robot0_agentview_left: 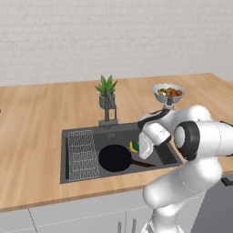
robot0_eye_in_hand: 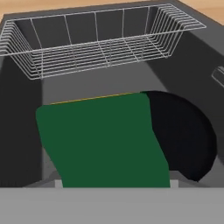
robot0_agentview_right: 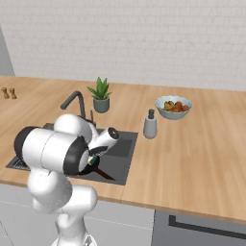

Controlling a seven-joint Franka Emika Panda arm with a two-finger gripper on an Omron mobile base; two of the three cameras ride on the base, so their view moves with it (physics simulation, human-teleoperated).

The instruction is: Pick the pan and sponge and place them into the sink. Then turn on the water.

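The pan (robot0_agentview_left: 115, 158) already lies on the floor of the sink (robot0_agentview_left: 170, 154), its thin handle pointing right along the near wall, with the wire rack (robot0_agentview_left: 83, 154) standing at the basin's left end. The sponge (robot0_agentview_left: 134, 146) hangs just above the pan's far right edge, just left of the white hand, which reaches down into the basin. In the hand view its green top (robot0_eye_in_hand: 103, 140) sits very close below the camera, with the black pan (robot0_eye_in_hand: 183, 135) beside and beneath it and the rack (robot0_eye_in_hand: 100, 43) farther off. I judge the fingers are pinching the sponge, since it sits tight against them off the basin floor, though the tips themselves are hidden and I cannot see the contact.

The step in hand looks like setting the sponge down. To do it well, the hand should come a little lower so the sponge drops a short way and does not bounce off the pan's rim, then spread the fingers and lift straight up, clear of the basin walls. After that the dark faucet (robot0_agentview_left: 109, 107), at the far rim by the potted plant (robot0_agentview_left: 106, 91), needs its lever turned; no stream runs yet. The bowl of food (robot0_agentview_left: 169, 93) and the soap bottle (robot0_agentview_right: 150, 125) on the tabletop (robot0_agentview_left: 36, 123) to the right should stay untouched.
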